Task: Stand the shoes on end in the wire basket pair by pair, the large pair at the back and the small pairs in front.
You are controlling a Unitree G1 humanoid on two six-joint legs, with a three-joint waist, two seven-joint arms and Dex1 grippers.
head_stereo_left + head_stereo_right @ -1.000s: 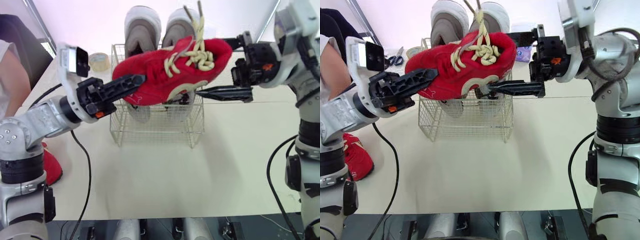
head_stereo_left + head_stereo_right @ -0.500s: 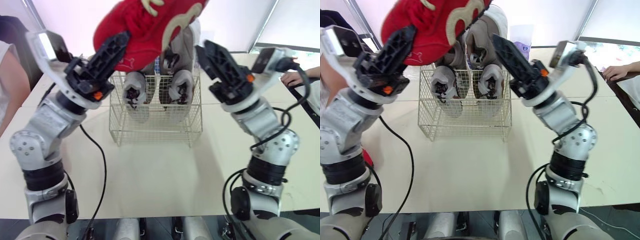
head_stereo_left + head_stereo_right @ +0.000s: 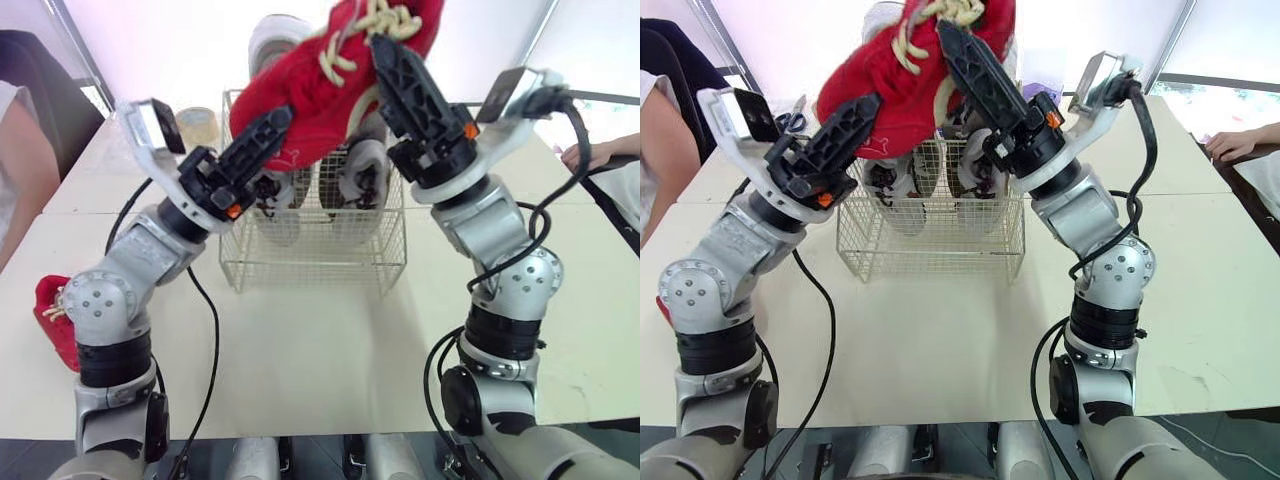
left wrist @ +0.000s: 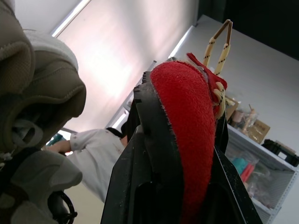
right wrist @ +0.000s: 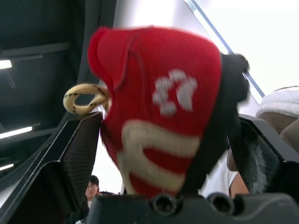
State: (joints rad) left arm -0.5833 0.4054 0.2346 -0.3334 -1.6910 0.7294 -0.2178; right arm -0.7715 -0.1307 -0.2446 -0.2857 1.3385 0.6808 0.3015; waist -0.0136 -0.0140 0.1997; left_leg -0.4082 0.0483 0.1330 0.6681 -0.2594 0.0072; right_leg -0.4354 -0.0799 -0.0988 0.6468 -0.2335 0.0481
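A red shoe (image 3: 310,90) with cream laces hangs tilted above the wire basket (image 3: 310,250), toe towards the left arm. My left gripper (image 3: 272,125) is shut on its lower end, and the left wrist view has the red shoe (image 4: 187,121) wedged between the fingers. From the right, my right gripper (image 3: 388,55) is closing on the shoe's upper part; its wrist view has the red shoe (image 5: 163,102) between wide-set fingers. The large grey pair (image 3: 275,190) stands on end at the back of the basket. A second red shoe (image 3: 55,315) lies on the table at the far left.
A roll of tape (image 3: 198,122) and scissors (image 3: 790,118) lie behind the basket on the left. A person (image 3: 20,150) sits at the left edge, and another person's hand (image 3: 590,152) rests at the right edge. Bare tabletop (image 3: 320,350) stretches in front of the basket.
The shoe, lifted high by the left gripper half a second ago with the right gripper off it, is still up over the basket. The right gripper is closing on it again.
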